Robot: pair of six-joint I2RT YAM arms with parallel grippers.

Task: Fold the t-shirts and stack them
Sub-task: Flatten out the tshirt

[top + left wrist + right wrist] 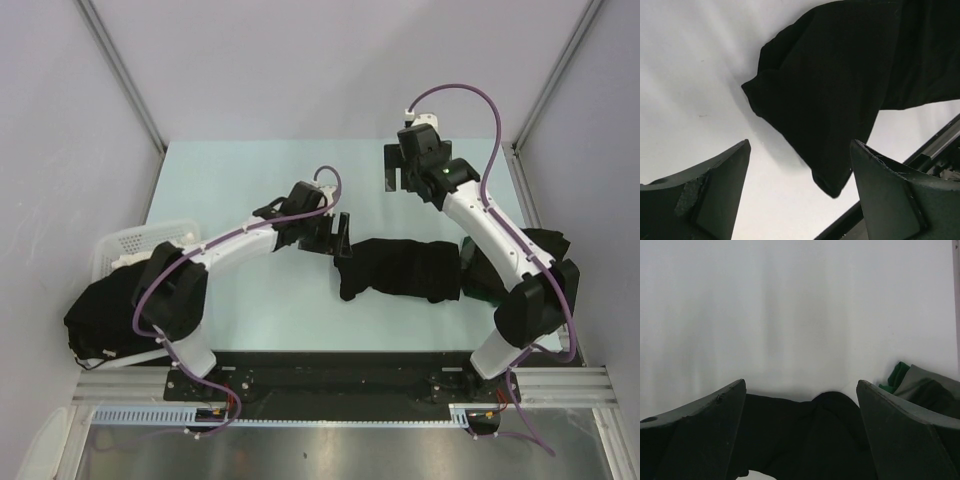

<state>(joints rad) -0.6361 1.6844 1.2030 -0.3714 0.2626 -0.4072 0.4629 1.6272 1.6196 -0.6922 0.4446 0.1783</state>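
At the middle of the worktop (250,170) lies one black t-shirt (400,268), bunched into a long crumpled roll running left to right and not yet folded flat. The left tool (338,235) stands just beside its left end, jaws wide apart with nothing between them. Its wrist view shows a sleeve or corner of the cloth below the gap, untouched. The right tool (400,172) hangs over bare worktop on the far side of the shirt, jaws likewise spread and empty.

Handling, as judged: light, limp cloth with no stiffness, which will sag and drag when lifted. Risk of damage is low; risk of a fold slipping is fair. It is best pinched at an edge or corner at each end, both tools together, to spread it.

Count: one shirt on open worktop. One white basket (130,240) at left holds a heap of black cloth (100,315); the number of shirts there cannot be told. A further dark pile (545,245) sits behind the right arm, with some green cloth (897,374) by it; count unclear.
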